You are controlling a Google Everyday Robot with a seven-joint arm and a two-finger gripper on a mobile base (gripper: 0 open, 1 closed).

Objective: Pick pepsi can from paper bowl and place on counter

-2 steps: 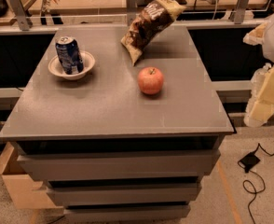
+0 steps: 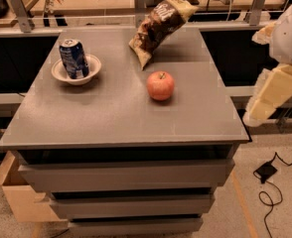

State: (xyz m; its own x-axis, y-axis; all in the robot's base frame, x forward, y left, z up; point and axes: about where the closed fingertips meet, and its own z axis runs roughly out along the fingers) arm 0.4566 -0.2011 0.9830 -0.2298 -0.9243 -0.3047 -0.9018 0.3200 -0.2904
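The pepsi can (image 2: 74,58), dark blue with a silver top, stands upright in the off-white paper bowl (image 2: 90,71) at the back left of the grey counter (image 2: 116,113). My gripper (image 2: 271,94) is a cream-coloured shape at the right edge of the camera view. It hangs beside the counter's right side, far from the can and touching nothing on the counter.
A red apple (image 2: 160,86) sits near the counter's middle right. A brown chip bag (image 2: 158,25) stands tilted at the back. The cabinet has drawers (image 2: 126,177) below. A cardboard box (image 2: 12,192) is on the floor at left and a black cable (image 2: 267,175) at right.
My gripper has shifted slightly left, toward the counter's right edge. The can, bowl, apple and bag have not moved.
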